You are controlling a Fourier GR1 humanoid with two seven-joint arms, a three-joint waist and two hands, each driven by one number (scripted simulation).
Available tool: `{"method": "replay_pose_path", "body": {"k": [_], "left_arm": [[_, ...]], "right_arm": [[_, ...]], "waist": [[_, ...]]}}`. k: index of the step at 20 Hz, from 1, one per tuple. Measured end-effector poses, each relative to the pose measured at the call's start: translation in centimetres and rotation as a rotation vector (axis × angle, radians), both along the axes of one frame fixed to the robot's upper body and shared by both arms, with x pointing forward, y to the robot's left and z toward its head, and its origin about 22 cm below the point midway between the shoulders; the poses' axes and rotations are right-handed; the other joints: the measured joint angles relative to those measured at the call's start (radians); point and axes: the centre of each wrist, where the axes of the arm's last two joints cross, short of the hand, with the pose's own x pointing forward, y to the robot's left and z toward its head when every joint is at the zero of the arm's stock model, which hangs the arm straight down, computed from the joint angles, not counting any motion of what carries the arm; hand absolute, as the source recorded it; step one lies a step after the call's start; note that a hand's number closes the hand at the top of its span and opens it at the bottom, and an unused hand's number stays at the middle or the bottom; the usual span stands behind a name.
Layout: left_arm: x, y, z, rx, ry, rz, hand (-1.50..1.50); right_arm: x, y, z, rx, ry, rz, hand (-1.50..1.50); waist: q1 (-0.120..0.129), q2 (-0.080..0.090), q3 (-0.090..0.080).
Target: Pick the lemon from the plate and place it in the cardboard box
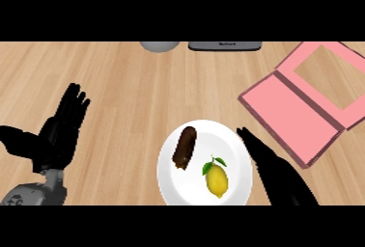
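The lemon (217, 181) lies on the white plate (235, 144), in its lower right part, with two small green leaves at its upper end. Nothing holds it. On the same plate, to the left and higher, lies a dark brown long piece of food (185, 147), a little tilted.

The right hand (274, 166) is just to the right of the plate, with a gap to the lemon, with its fingers straight and pointing away from the robot; it grasps nothing. The left hand (61, 130) rests open on the left side, well apart from the plate, fingers up.

The box (285, 108) is pink and lies open on the wooden tabletop (143, 91), to the upper right of the plate. At the far edge stand a grey round object (159, 46) and a dark flat object (224, 46), both only partly visible.
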Motion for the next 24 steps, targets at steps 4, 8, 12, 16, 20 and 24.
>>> {"method": "replay_pose_path", "body": {"k": [4, 8, 12, 16, 20, 24], "left_arm": [[0.4, 0.2, 0.3, -0.003, -0.005, -0.007, 0.00], [0.1, 0.0, 0.7, -0.005, -0.002, -0.004, 0.00], [-0.1, 0.2, 0.7, -0.002, -0.006, 0.001, 0.00], [0.1, 0.4, 0.9, -0.002, -0.005, 0.004, 0.00], [-0.2, 0.0, 0.7, 0.001, -0.001, 0.003, 0.00], [0.2, 0.4, 0.5, -0.002, -0.004, 0.001, 0.00]], "right_arm": [[0.4, 1.2, -0.9, -0.009, -0.006, -0.014, -1.50], [0.7, 1.5, -1.5, -0.006, -0.006, -0.029, -1.50], [0.9, 1.7, -1.7, 0.002, 0.009, -0.031, -1.50], [1.1, 2.0, -3.5, 0.001, 0.020, -0.029, -1.50], [1.2, 2.3, -4.2, -0.032, 0.021, -0.033, -1.50], [1.8, 2.7, -5.1, -0.056, 0.023, -0.045, -1.50]], "waist": [[-0.001, 0.000, 0.000], [-0.001, 0.000, 0.000], [-0.001, 0.000, 0.000], [-0.001, 0.000, 0.000], [-0.001, 0.000, 0.000], [-0.001, 0.000, 0.000]]}}
